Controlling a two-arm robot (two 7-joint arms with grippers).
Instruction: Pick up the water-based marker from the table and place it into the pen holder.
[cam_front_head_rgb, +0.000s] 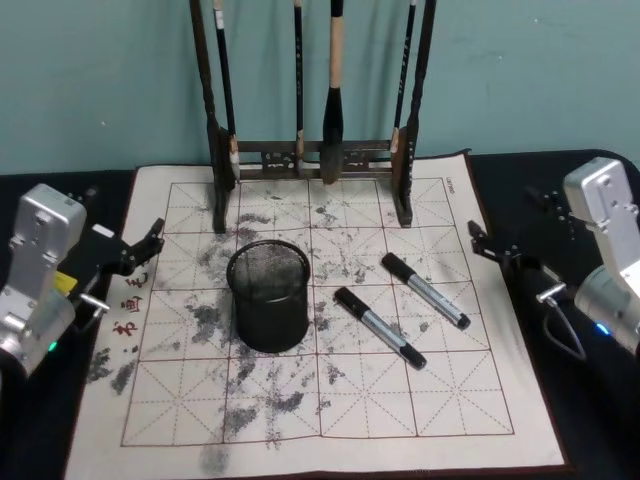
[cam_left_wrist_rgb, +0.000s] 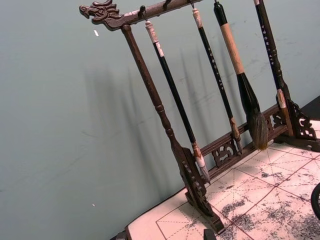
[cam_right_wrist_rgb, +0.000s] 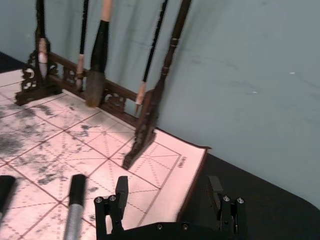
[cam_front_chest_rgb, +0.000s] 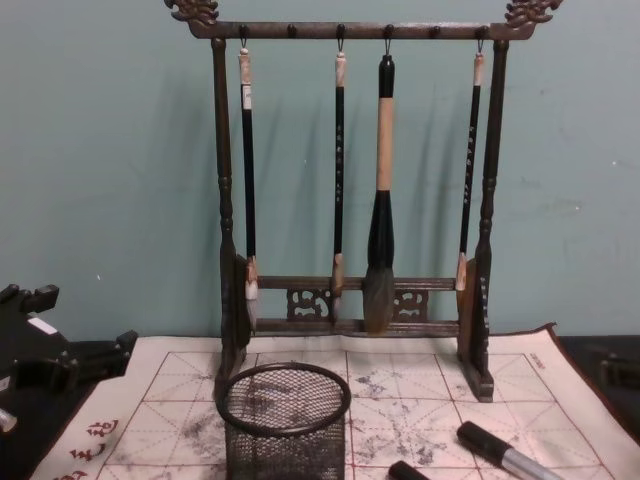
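A tall dark wooden rack (cam_front_chest_rgb: 223, 200) with carved dragon heads at both ends of its top bar stands before a plain teal wall (cam_front_chest_rgb: 100, 150). Three slim black brushes (cam_front_chest_rgb: 246, 180) and one thick tan-handled brush (cam_front_chest_rgb: 382, 200) hang from its hooks, tips down

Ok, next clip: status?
Left gripper open at mat's left edge, right gripper open at right edge. Both markers flat on mat, right of empty pen holder. Brush rack behind, not in the way.
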